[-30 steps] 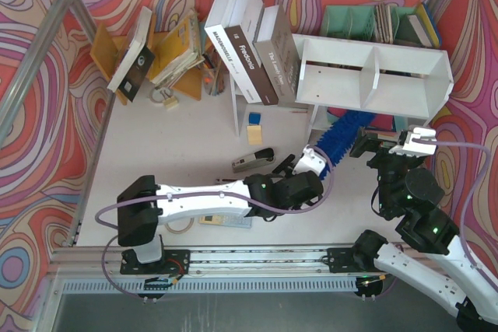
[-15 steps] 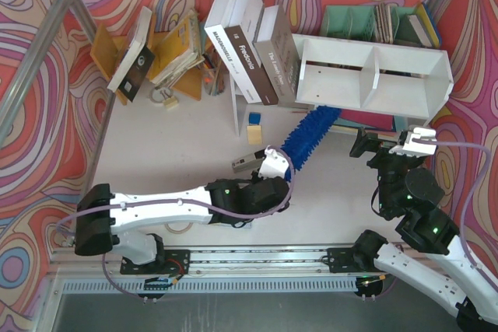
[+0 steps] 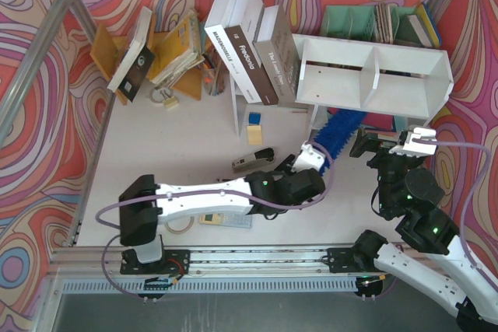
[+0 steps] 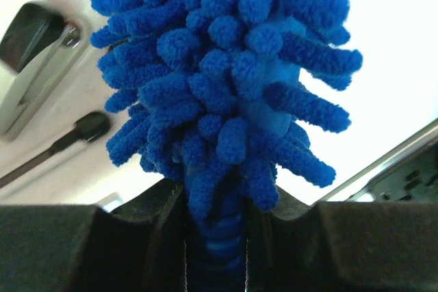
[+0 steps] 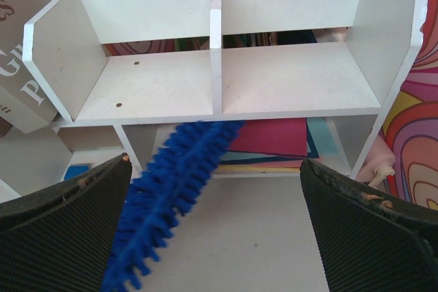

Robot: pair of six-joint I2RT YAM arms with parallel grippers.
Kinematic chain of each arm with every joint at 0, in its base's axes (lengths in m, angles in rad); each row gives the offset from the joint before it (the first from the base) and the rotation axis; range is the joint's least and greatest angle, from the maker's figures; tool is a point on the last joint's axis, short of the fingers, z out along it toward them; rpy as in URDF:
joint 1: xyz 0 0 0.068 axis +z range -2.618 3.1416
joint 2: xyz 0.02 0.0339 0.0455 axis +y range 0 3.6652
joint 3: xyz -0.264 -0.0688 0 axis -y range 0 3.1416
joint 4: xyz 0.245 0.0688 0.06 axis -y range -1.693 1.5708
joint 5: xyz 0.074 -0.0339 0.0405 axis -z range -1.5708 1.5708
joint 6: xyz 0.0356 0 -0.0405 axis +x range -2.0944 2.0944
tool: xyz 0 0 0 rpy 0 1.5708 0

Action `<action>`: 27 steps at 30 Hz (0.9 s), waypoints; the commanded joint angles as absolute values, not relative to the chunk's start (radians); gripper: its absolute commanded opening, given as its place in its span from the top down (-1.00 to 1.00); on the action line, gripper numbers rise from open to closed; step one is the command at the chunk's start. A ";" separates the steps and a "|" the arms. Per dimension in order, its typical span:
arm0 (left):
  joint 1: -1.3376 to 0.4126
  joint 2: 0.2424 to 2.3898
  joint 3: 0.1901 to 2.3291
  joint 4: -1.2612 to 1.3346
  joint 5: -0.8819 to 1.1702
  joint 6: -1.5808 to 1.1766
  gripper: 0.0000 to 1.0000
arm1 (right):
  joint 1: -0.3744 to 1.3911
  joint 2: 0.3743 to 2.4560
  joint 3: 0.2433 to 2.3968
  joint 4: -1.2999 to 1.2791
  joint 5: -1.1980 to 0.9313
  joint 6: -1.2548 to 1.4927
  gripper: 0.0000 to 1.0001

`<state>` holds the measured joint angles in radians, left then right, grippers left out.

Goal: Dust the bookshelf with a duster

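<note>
Your left gripper (image 4: 217, 237) is clamped on the duster (image 3: 340, 131), right of frame centre, its tip at the lower tier of the bookshelf (image 3: 373, 75), upper right. Your right gripper (image 5: 217, 220) stands wide apart.

One duster (image 3: 340, 128); one bookshelf (image 3: 342, 52), two upper cubbies (image 5: 157, 87); one stapler (image 3: 250, 161); one teal organiser (image 3: 354, 21).

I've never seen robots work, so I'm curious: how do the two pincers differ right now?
The left pincer is shut on the blue duster; the right pincer stands wide open and holds nothing. The left pincer's duster reaches into the lower tier of the white bookshelf; the right pincer only faces the shelf from in front, touching nothing. Both have black fingers but only the right one sits close in front of the bookshelf.
</note>
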<state>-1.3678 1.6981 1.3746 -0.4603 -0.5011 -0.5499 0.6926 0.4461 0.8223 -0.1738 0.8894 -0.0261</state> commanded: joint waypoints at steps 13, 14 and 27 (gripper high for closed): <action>-1.369 1.708 1.435 -0.413 -0.462 -0.443 1.00 | 0.689 0.443 0.813 -0.166 0.904 -0.026 -0.97; -1.363 1.683 1.406 -0.409 -0.477 -0.451 1.00 | 0.691 0.443 0.813 -0.167 0.903 -0.025 -0.97; -1.348 1.782 1.530 -0.373 -0.372 -0.409 1.00 | 0.690 0.445 0.814 -0.167 0.907 -0.024 -0.97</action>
<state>-1.3457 1.7157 1.4231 -0.4557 -0.4171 -0.4419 0.6926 0.4461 0.8223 -0.1738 0.8898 -0.0261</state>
